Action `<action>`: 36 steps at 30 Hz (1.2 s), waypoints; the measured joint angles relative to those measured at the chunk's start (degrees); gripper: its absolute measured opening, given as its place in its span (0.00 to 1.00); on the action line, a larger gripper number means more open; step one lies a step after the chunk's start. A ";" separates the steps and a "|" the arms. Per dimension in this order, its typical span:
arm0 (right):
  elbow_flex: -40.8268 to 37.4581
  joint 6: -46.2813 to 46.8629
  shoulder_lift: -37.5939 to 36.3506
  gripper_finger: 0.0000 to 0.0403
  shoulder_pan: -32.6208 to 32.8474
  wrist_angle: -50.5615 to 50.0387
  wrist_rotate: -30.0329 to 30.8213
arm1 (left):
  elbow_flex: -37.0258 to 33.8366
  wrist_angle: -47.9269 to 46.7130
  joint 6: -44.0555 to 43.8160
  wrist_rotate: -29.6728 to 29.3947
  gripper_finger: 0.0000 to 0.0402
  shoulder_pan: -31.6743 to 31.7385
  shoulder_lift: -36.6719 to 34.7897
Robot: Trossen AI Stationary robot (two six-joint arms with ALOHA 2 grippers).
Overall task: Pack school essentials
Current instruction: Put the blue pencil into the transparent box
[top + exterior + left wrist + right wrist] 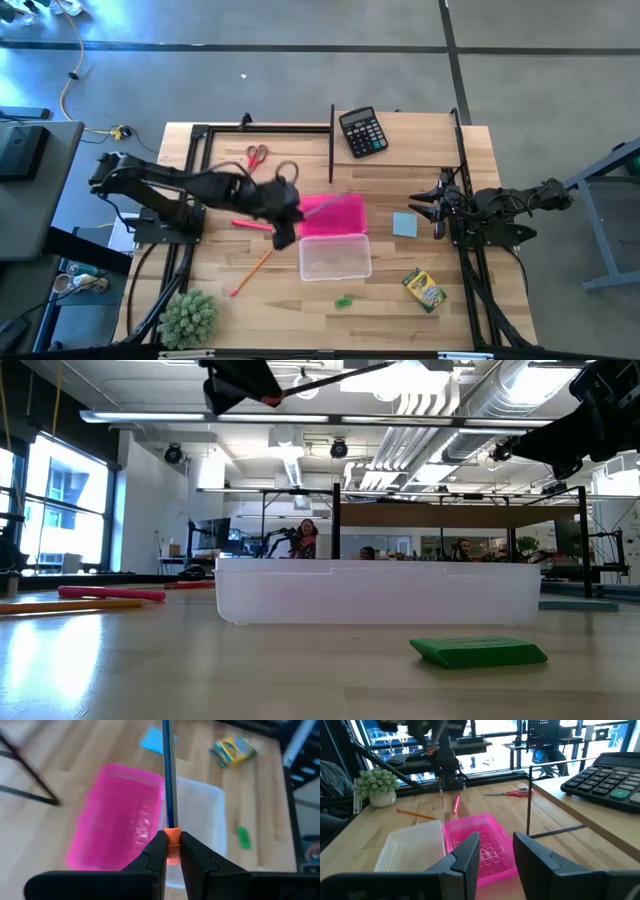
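Observation:
My left gripper (286, 228) (172, 840) hovers over the near-left corner of the pink tray (332, 215) (117, 820), shut on a dark thin pencil (167, 770) (330, 378). The clear box (335, 257) (375, 592) rests flat on the table beside the tray. An orange pencil (252, 272), a pink pen (250, 224) and red-handled scissors (257, 155) lie to the left. The light-blue square (404, 224), crayon box (424, 289) and green piece (344, 301) (478, 651) lie to the right. My right gripper (438, 205) (495, 852) waits open at the right edge. My left gripper pinches the pencil by its orange eraser end (172, 836) between the two fingers. The pencil runs at a steep angle from the fingers, across them rather than along. It is lifted clear of the table, its free end (166, 730) out over the pink tray.
A black calculator (362, 131) sits at the far edge and a fuzzy plant ball (188, 318) at the near-left corner. Thin black frame rods (331, 140) (528, 805) stand on the table's far half. Bare wood shows near the front, between plant and crayon box.

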 joint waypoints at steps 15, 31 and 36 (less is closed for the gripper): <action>0.02 -0.01 0.20 0.27 0.00 -1.51 0.00 | -0.05 4.12 -3.35 4.61 0.08 -6.12 16.35; 0.02 0.00 0.44 0.27 -0.02 -2.47 0.00 | -0.02 6.41 -0.25 8.48 0.09 -5.93 23.76; 0.02 0.00 0.44 0.27 -0.01 -2.48 0.00 | -0.02 6.46 2.97 9.42 0.09 -5.38 24.22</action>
